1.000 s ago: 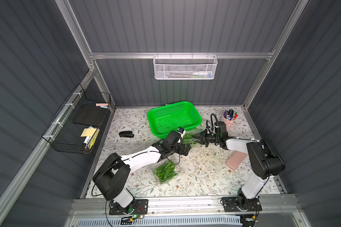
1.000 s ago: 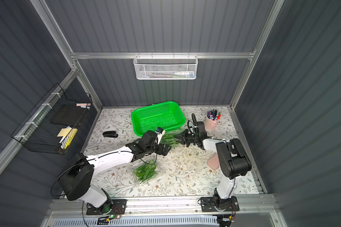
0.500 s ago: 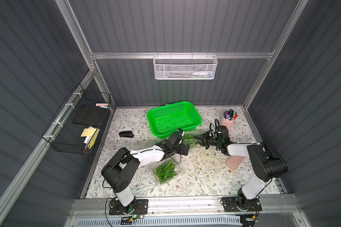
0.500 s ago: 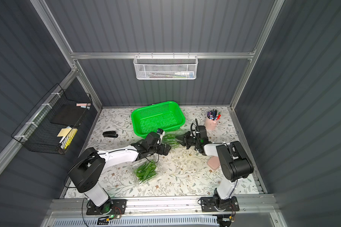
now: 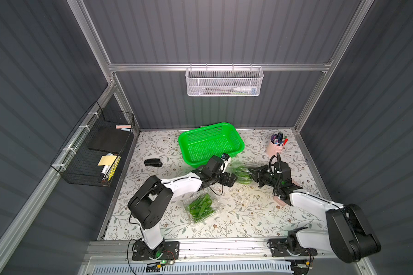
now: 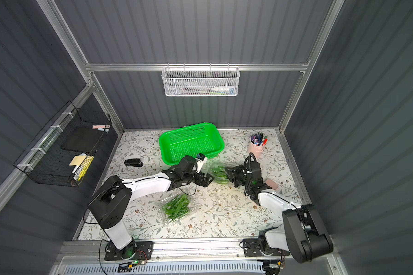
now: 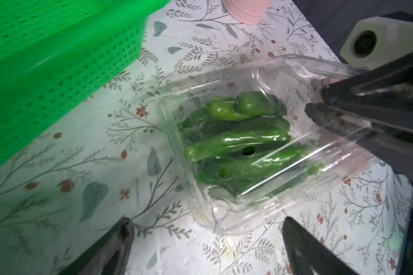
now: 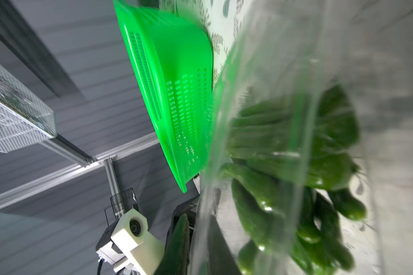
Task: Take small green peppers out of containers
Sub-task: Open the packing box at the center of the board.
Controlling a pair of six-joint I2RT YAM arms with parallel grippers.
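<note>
Glossy small green peppers (image 7: pixel 236 140), slim and curved, dark to light green, lie heaped inside the rear container (image 7: pixel 200 209), a clear, thin plastic clamshell with rounded corners near the middle of the bench (image 5: pixel 248 214). It sits just in front of the green basket (image 5: pixel 239 140), by that basket's right front corner, between the two arms. Reflections on the plastic blur the pile, and whether the lid stands open cannot be told.

The right gripper (image 7: pixel 316 100) has its black fingers (image 7: pixel 343 95) pinched together on the thin wall at the container's right end, as the left wrist view shows. In both top views its tips meet the plastic there (image 5: pixel 250 172) (image 6: pixel 227 172).

The left gripper (image 7: pixel 206 223) faces the container's other end with jaws spread wide, one finger on each side of the near corner, gripping nothing. Whether they touch the plastic cannot be told.

A front container (image 5: pixel 202 208), also clear and packed with peppers, lies flat toward the bench's front edge, beside the left arm, apart from both grippers.
</note>
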